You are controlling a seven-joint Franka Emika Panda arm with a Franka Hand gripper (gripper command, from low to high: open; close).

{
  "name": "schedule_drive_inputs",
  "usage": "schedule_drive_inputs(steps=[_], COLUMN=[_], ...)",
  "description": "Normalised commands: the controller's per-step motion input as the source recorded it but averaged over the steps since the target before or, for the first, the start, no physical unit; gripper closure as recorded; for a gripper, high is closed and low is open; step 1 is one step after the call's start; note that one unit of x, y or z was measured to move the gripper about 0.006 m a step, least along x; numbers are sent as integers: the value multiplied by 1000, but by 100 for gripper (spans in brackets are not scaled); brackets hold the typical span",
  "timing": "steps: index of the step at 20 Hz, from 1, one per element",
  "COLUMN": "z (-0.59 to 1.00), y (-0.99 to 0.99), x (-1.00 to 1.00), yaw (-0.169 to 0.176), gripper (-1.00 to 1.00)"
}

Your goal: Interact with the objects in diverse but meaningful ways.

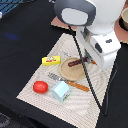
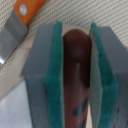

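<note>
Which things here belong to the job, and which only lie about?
Job: sausage, between the pads of the claw; plate.

Lying about: fork; knife; tomato; yellow block; carton; mat.

A robot test bench set up as a play kitchen: a white robot arm (image 1: pixel 92 30) stands over a black-covered worktop (image 1: pixel 20 45) on which a striped placemat (image 1: pixel 45 102) is spread. On the mat lie toy foods, among them a red tomato-like ball (image 1: pixel 40 87), a yellow block (image 1: pixel 51 61) and a pale blue carton (image 1: pixel 61 91), beside a round wooden plate (image 1: pixel 72 72) and orange-handled cutlery (image 1: pixel 75 84).
</note>
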Motion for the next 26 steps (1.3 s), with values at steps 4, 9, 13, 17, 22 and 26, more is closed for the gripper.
schedule_drive_inputs(steps=[4,9,13,17,22,26], z=[-279,398,704,769,383,89], y=[-396,-88,16,134,22,-15], x=[-292,-154,-351,-487,-635,-896], yaw=[34,19,49,54,31,-2], gripper=[-100,-100,-100,-100,-100,-100])
